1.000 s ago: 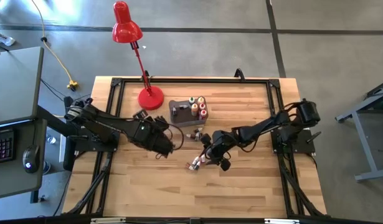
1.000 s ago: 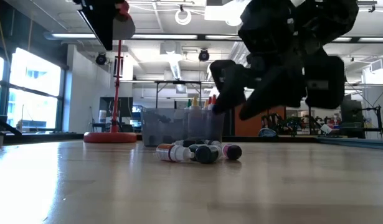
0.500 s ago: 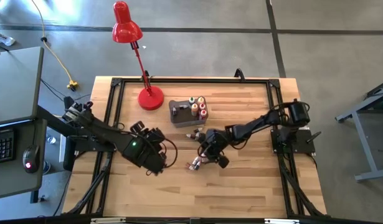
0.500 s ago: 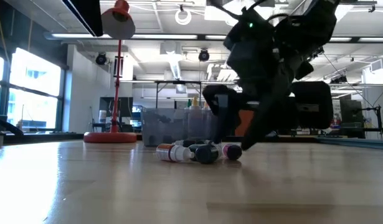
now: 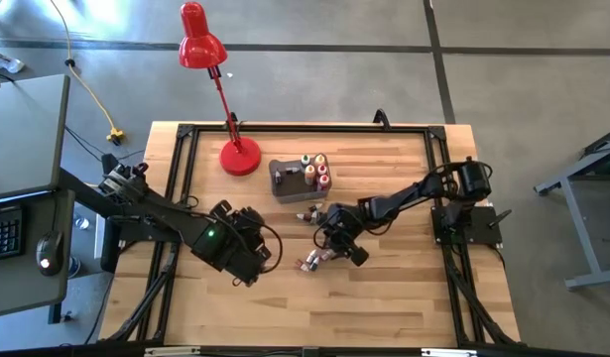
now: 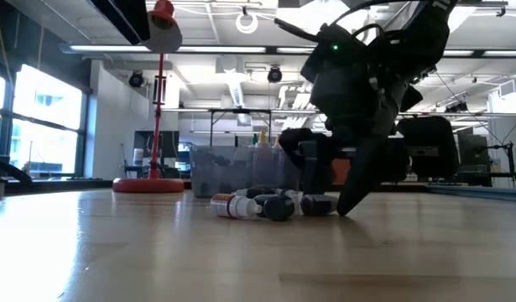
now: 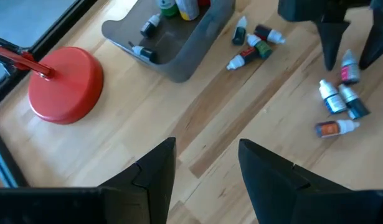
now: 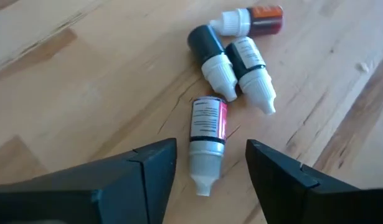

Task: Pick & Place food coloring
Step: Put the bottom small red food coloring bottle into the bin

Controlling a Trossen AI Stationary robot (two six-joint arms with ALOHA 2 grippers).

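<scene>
Spread apart, the jaws of the right gripper (image 8: 207,163) stand on both sides of a small pink-labelled food coloring bottle (image 8: 207,138) that lies on the table (image 5: 384,307); they do not pinch it, and contact cannot be told. In the high view this gripper (image 5: 331,243) is near the middle of the frame, tips down close to the wood. Just beside the pink bottle lie three more small bottles with white caps: a dark one (image 8: 210,53), a white-labelled one (image 8: 251,70) touching it, and an orange-red one (image 8: 253,18). Another little group of bottles (image 7: 253,45) lies on the table near the grey bin (image 7: 179,43), in the upper middle of the left wrist view. Inside the bin stand several larger bottles (image 5: 315,169), and two small dark ones (image 7: 144,40) lie on its floor. Left of the bin is the red lamp base (image 5: 240,157). Lower left of the centre in the high view, the left gripper (image 5: 255,260) hangs with its jaws spread and empty.
</scene>
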